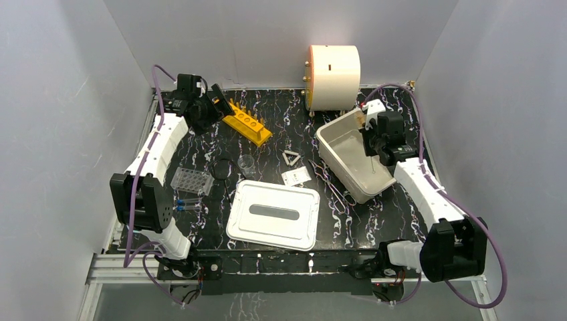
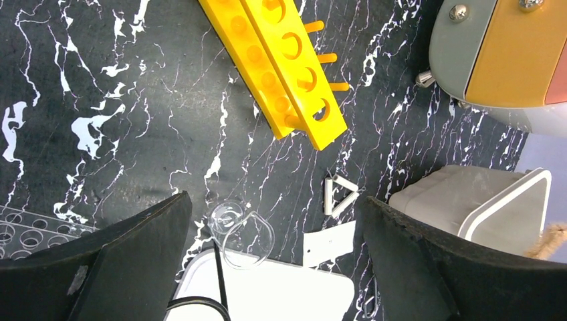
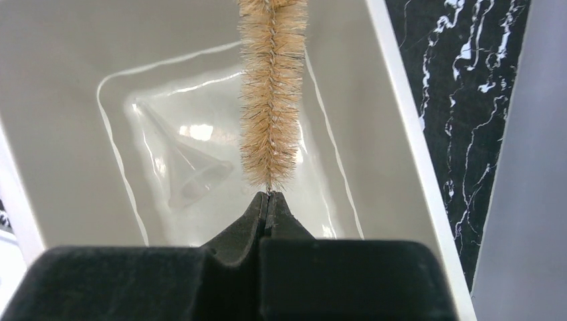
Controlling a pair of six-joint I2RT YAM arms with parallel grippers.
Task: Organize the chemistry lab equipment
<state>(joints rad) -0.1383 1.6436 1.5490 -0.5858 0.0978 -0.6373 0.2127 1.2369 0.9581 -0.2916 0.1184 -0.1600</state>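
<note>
Two robot arms work a black marbled desk (image 1: 287, 120) strewn with lab gear, seen from above. The left end effector (image 1: 215, 101) hovers at the far left corner, just beside the yellow tube rack (image 1: 247, 122), which lies slanted toward the desk's middle. The right end effector (image 1: 369, 134) hangs over the white tub (image 1: 337, 167), set at an angle near the far right corner, just in front of the cream drum (image 1: 332, 67) at the far edge. Mid-desk lie the white triangle (image 1: 291, 158), the tiny clear beaker (image 1: 246, 162) and a small white card (image 1: 295, 176). The clear well plate (image 1: 192, 180) and blue-capped vials (image 1: 189, 204) sit toward the left edge, the flat lid (image 1: 273, 212) lies by the near edge, and the wire tongs (image 1: 337, 190) rest between lid and tub. The left wrist camera shows that arm's fingers (image 2: 120, 267) spread wide and holding nothing, with the rack's end, the beaker and the triangle on the desk beyond them. The right wrist camera shows its fingers (image 3: 267, 214) pressed together, pinching the wire stem of a tan bristle brush (image 3: 271, 100) that points into the tub, where a clear funnel (image 3: 194, 170) lies on its side on the bottom.
</note>
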